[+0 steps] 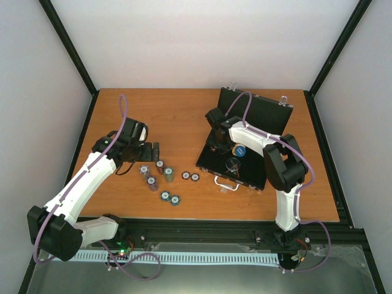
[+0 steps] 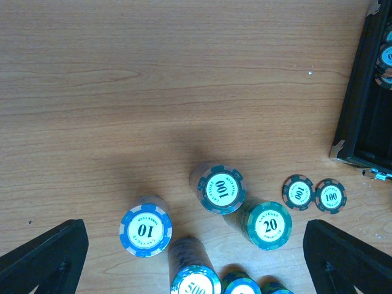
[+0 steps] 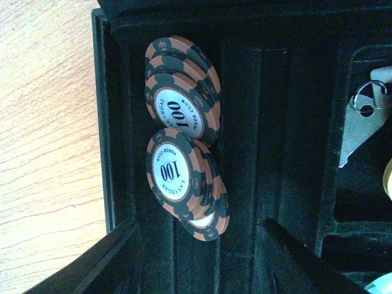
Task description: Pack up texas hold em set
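Work surface: a rectangular wooden table (image 1: 184,116) with orange-brown grain and a matte finish. Enclosure: a plain white back wall (image 1: 208,37) and two pale side walls (image 1: 30,92). Two black struts (image 1: 68,46) rise from the table's far corners, slanting outward. A black rail (image 1: 202,233) runs along the near edge. Below it lies a white toothed strip (image 1: 202,258), then a grey surface (image 1: 214,282). Lighting is even and diffuse, with soft shadows.

The wooden table (image 1: 177,116) carries six upright stacks of poker chips (image 1: 152,182) grouped close below the left gripper (image 1: 152,150), two single chips (image 1: 190,177) lying flat just beyond that group toward the right gripper (image 1: 218,142), and the open black case (image 1: 269,116) resting directly underneath the right gripper.
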Motion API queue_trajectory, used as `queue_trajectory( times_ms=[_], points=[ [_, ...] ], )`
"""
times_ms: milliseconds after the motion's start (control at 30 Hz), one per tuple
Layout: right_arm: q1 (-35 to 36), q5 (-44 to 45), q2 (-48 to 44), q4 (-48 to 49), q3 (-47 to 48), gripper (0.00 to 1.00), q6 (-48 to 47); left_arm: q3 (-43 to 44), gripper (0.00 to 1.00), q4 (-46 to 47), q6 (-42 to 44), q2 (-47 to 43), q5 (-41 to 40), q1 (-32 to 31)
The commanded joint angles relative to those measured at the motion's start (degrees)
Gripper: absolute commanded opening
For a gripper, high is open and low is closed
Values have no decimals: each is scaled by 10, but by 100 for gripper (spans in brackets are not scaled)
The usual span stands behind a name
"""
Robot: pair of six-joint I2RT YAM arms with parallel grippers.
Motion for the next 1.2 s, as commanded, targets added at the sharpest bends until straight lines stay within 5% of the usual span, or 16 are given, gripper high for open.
queue_trajectory(
  times_ms=[0,1167],
  points=[
    [1,14,2,10,0,52,16,5,99,3,16,-3,0,-2],
    [1,10,0,27,-18,47,27,-4,99,9,28,-5,5,-2]
  ],
)
